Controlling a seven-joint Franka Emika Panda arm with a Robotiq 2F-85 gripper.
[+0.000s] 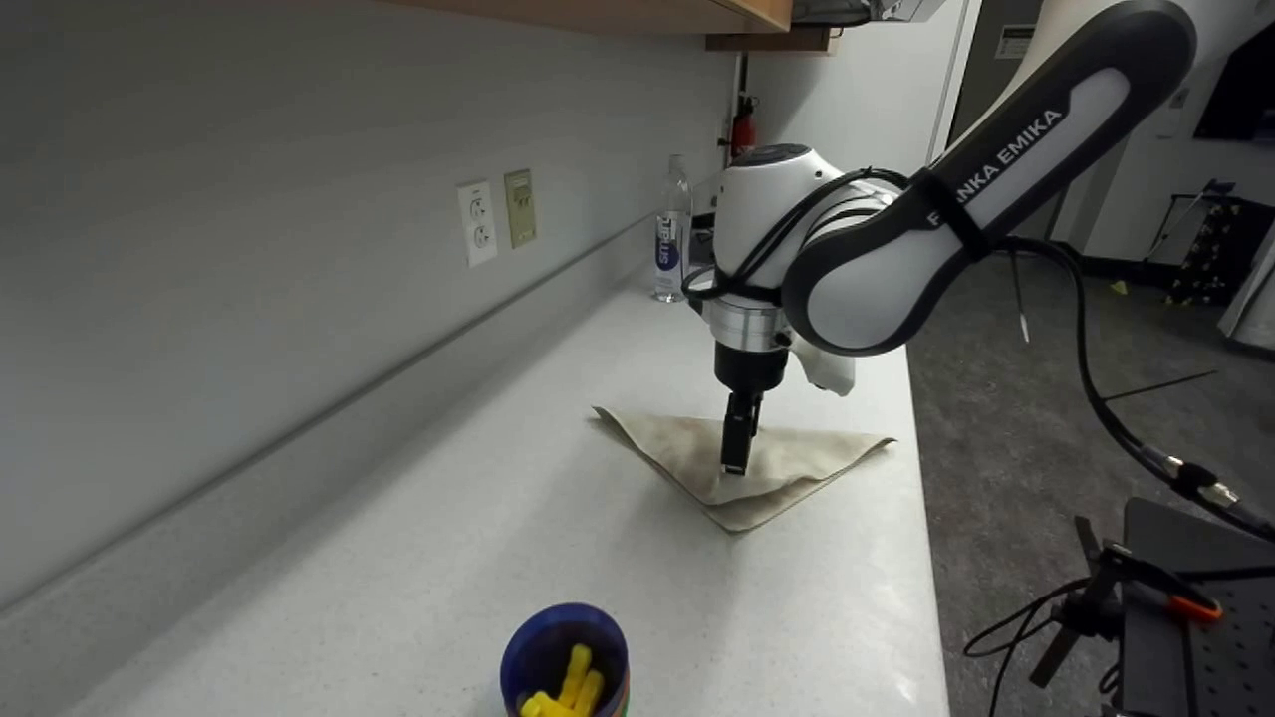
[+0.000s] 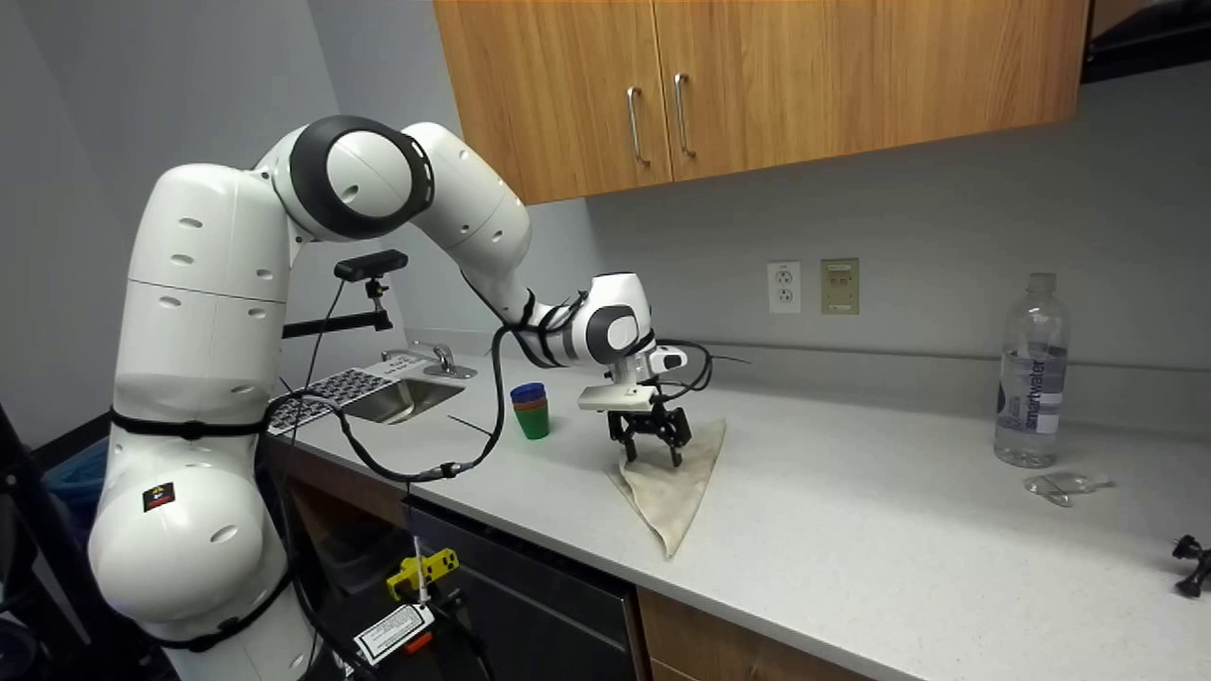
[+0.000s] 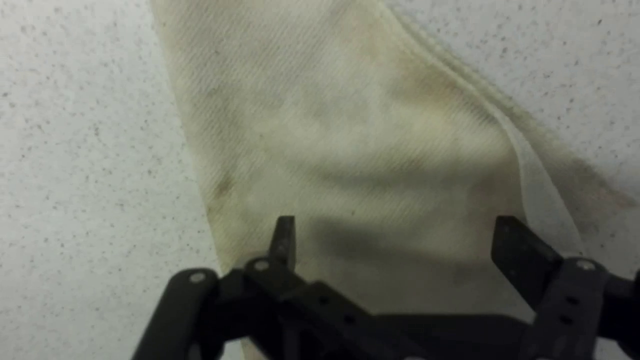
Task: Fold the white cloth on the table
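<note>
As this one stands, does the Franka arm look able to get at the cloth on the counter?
Most likely yes. The gripper points down over the cloth with its jaws apart, and no other object shows in between. Whether it touches the cloth, I cannot tell.

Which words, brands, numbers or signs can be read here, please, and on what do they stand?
"F ANKA EMIKA" on the robot arm, a strap hiding one letter.
"smartwater" on the bottle.
Too small or blurred to read: background sign, white tag, arm sticker, patterned sheet.
No readable numbers.
</note>
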